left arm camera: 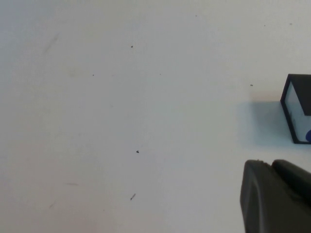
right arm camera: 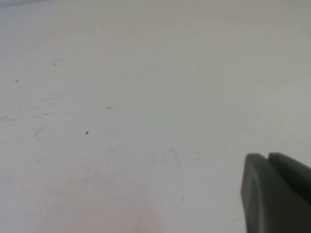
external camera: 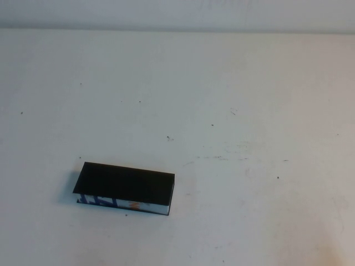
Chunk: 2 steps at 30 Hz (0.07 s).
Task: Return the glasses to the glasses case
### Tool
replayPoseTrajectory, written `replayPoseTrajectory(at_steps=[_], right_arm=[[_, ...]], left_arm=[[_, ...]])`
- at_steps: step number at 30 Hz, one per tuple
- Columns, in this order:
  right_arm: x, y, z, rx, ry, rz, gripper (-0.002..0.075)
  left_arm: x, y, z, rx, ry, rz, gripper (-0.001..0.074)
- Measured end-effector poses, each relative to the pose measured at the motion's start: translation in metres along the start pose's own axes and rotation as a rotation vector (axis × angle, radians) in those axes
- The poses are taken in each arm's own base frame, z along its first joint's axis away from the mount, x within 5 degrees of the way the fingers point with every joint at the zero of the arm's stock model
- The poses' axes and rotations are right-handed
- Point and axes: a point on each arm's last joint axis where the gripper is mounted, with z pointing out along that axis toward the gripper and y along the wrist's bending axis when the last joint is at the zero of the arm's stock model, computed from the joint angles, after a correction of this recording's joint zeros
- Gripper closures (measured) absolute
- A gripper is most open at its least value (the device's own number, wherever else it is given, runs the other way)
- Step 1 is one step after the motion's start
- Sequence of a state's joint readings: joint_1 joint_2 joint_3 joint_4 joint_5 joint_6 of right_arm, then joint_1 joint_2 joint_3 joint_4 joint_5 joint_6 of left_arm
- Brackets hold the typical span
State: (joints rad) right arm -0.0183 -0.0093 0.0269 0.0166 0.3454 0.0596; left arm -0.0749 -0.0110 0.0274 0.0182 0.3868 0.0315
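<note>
While the glasses case (external camera: 125, 188) lies on the scuffed white table (external camera: 233, 111), both grippers are closed and empty

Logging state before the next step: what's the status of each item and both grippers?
glasses case: lying flat on the table, lid shut, printed strip on its near long edge.
glasses: not visible in any view.
left gripper: out of the high view; held over bare table beside one end of the case, holding nothing.
right gripper: out of the high view; over bare table, holding nothing.
table: white, lightly scuffed.
</note>
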Motion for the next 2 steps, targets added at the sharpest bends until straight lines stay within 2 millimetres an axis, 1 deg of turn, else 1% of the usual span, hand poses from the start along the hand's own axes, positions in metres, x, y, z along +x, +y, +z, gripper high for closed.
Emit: replayPoseTrajectory(at_steps=[2], right_arm=[[0.0,0.0,0.0,0.0,0.0,0.0,0.0737]], left_arm=[[0.0,0.0,0.0,0.0,0.0,0.0,0.0738]])
